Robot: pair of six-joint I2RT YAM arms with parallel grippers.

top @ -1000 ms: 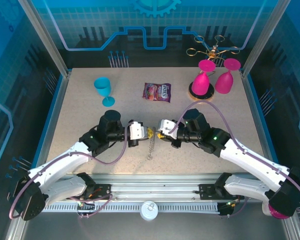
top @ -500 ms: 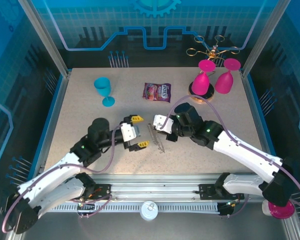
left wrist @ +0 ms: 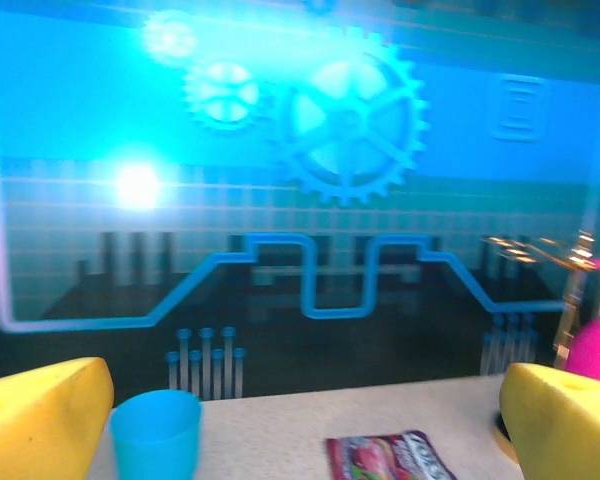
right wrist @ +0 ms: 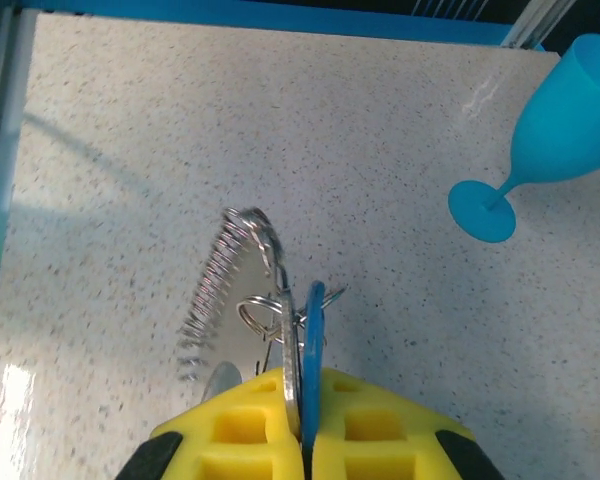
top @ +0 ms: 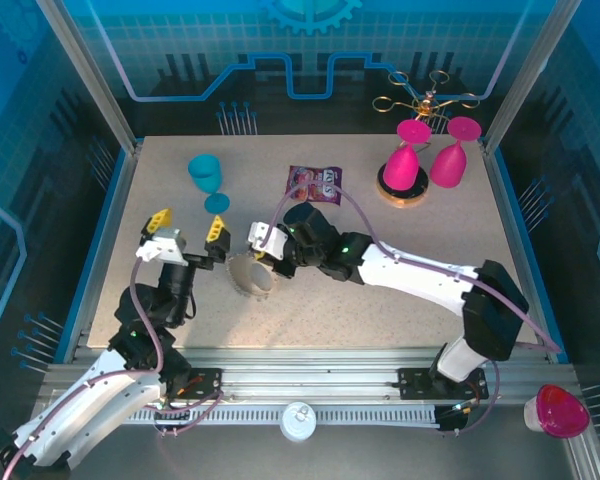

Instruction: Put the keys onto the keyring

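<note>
Right fingers (right wrist: 242,428) pinch blue key (right wrist: 313,322) plus keyring (right wrist: 216,275) chain over counter (right wrist: 120,130). Left fingers (top: 160,218) spread wide, raised.

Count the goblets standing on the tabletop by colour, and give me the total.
Blue goblet: 1
Pink goblets: 0
Total: 1
</note>
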